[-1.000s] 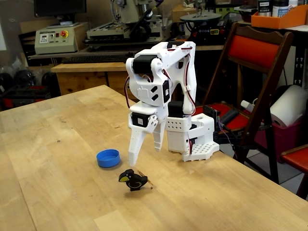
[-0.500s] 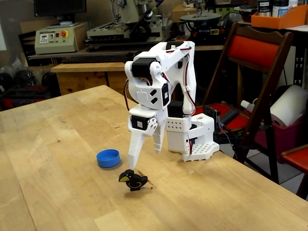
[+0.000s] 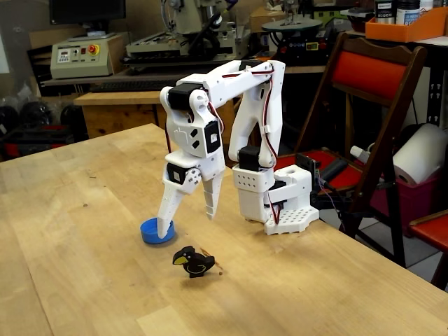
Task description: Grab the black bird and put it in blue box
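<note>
In the fixed view, the arm has been swung to the picture's left and stretched further out from its base. The gripper has been carried away from above the black bird, so that one fingertip is now seen in front of the blue box. The fingers have been spread slightly wider than before. The bird is now seen below and right of the fingertips.

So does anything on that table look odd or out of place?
Slightly: the open gripper hangs by the blue cap, not over the black bird, which stands untouched on the table. Nothing looks spilled or broken.
</note>
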